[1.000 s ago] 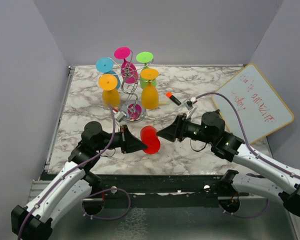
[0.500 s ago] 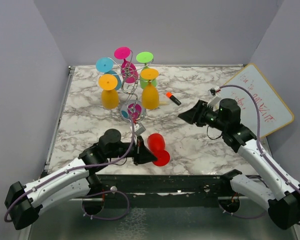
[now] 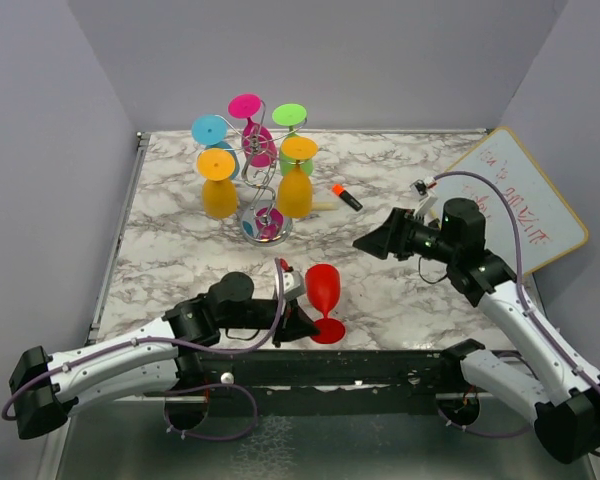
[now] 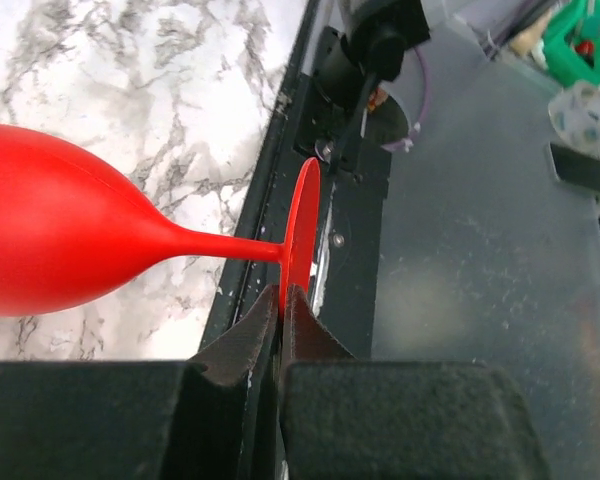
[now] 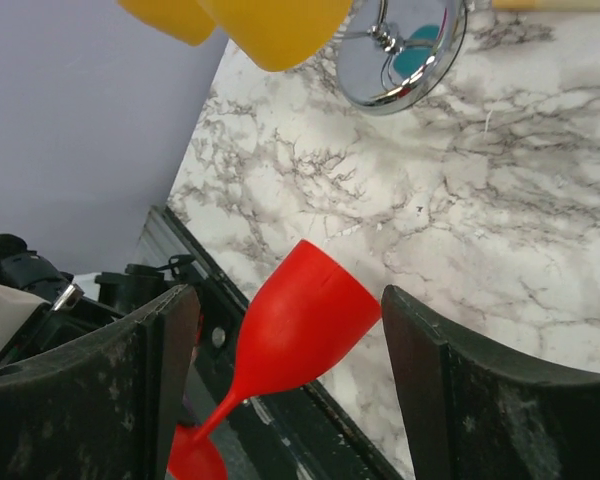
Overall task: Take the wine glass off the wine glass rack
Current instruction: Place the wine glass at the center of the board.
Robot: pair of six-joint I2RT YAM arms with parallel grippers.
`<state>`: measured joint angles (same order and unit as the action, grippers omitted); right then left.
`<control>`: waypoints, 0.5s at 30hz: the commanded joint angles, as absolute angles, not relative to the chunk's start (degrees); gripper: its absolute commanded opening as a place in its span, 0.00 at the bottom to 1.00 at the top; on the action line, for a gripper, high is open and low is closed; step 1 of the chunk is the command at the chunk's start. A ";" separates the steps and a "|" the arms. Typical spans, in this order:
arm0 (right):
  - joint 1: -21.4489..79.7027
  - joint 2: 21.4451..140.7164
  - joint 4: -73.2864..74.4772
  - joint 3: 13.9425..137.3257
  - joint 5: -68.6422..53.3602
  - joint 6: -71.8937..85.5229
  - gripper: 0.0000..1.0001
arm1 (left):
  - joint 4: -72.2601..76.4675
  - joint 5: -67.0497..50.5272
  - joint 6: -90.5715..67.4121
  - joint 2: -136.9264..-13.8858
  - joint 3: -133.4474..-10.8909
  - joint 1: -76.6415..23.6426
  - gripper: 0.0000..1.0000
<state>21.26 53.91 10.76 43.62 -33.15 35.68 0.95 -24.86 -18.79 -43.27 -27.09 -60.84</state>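
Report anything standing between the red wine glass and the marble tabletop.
Nothing visible does. The left gripper pinches the red wine glass by its foot at the near edge of the marble tabletop. The wine glass rack stands farther back and the open right gripper hangs off to the right, both apart from it.

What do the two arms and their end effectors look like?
The left arm and right arm have white shells, black joints and a thin purple cable each. The left end effector and right end effector are black and wedge-shaped, with scuffed, textured fingers.
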 commanded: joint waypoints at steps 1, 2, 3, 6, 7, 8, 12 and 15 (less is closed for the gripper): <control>20.83 49.05 15.63 44.88 -28.59 29.81 0.81 | 1.17 -27.33 -6.18 -39.06 -24.96 -63.17 0.00; 20.83 48.90 16.01 44.83 -28.81 28.61 0.82 | 1.26 -27.40 -3.98 -37.75 -24.65 -63.19 0.00; 20.83 49.04 16.14 44.76 -29.91 27.55 0.82 | 1.38 -28.37 -1.73 -36.66 -24.42 -63.24 0.00; 20.83 51.28 15.79 44.89 -36.37 25.81 0.83 | 1.41 -30.82 4.41 -35.00 -24.67 -63.35 0.00; 20.83 52.51 15.76 45.14 -38.69 25.59 0.83 | 1.41 -31.42 5.90 -35.09 -24.88 -63.37 0.00; 20.83 53.88 15.88 45.47 -40.82 25.39 0.83 | 1.36 -32.30 6.96 -35.49 -25.02 -63.37 0.00; 20.83 58.23 16.25 47.91 -48.25 24.12 0.83 | 0.49 -36.49 9.86 -38.78 -26.19 -63.59 0.00; 20.83 58.62 12.55 47.65 -51.62 24.90 0.83 | -1.33 -38.05 12.11 -40.15 -27.17 -63.80 0.00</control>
